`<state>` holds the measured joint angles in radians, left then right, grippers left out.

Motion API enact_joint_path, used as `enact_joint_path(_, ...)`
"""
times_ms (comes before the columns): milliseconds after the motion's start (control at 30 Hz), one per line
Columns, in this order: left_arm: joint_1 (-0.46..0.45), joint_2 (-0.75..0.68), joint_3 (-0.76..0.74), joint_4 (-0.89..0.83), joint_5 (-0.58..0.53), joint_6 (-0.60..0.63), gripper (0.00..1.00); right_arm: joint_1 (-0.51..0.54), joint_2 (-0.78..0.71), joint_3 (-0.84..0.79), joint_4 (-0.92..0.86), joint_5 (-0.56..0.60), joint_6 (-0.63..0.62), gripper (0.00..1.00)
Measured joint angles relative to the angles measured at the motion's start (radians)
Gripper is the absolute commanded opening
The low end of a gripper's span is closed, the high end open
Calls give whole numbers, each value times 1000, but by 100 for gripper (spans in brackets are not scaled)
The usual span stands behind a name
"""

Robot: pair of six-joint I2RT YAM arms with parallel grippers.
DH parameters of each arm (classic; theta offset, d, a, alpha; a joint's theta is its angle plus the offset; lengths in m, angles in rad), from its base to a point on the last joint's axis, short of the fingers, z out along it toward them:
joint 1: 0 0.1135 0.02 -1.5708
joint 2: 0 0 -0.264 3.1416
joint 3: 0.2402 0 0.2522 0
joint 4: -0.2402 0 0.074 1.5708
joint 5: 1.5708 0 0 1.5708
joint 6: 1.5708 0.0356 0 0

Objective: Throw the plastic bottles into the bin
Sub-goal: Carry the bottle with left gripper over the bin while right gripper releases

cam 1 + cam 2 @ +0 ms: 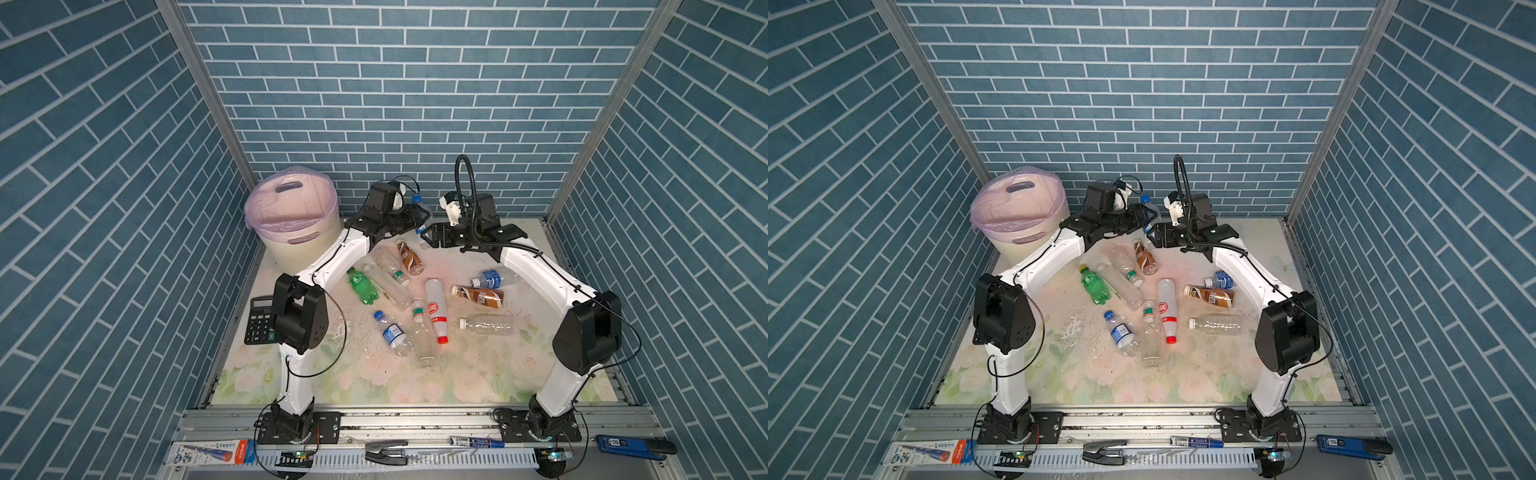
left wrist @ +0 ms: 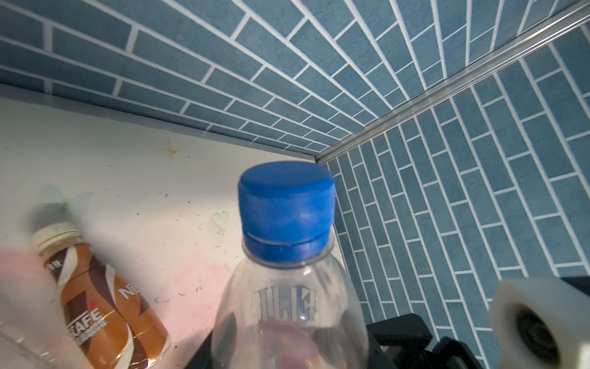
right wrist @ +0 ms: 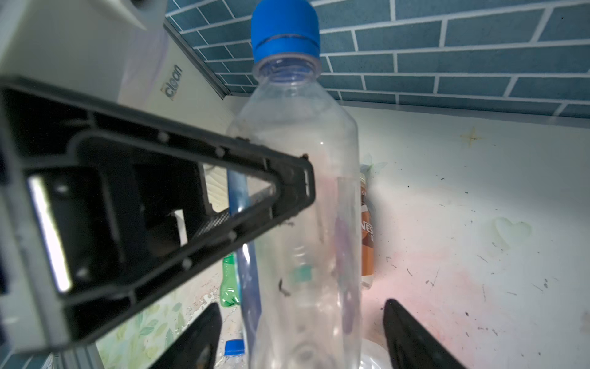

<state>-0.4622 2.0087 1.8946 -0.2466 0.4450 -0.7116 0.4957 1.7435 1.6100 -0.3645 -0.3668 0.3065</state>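
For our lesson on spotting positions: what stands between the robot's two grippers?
A clear blue-capped bottle, cap up, between the left gripper and right gripper; clearest in the right wrist view.

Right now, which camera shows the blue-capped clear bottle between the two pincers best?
Right wrist: the blue-capped clear bottle shows nearly whole, cap to lower body. Left wrist gives only its cap and shoulder, close up. In both top views it is small, mostly hidden between the left pincer and right pincer.
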Motion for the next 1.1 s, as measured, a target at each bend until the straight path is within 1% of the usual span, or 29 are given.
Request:
enact_joint_path(133, 13, -4, 77, -71, -34, 58, 48, 1, -54, -10, 6, 4, 0, 93)
enact_joint_path(267, 36, -36, 98, -135, -68, 108, 48, 5, -87, -13, 10, 6, -2, 96)
enact_joint_path(367, 63, -81, 101, -188, -106, 148, 48, 19, -109, -23, 21, 13, -10, 97)
enact_joint_path(500, 106, -144, 148, -263, -167, 211, 48, 50, -143, -29, 56, 14, -39, 99)
enact_joint_path(700, 179, -284, 169, -319, -269, 306, 50, 132, -158, -18, 142, -8, -93, 99)
enact_joint_path(800, 216, -356, 168, -328, -331, 350, 50, 187, -137, 26, 148, -23, -127, 99)
enact_joint_path(900, 246, -428, 155, -320, -397, 394, 50, 233, -93, 111, 158, -43, -154, 99)
enact_joint_path(1100, 272, -594, 82, -229, -556, 514, 50, 285, -13, 256, 163, -78, -179, 99)
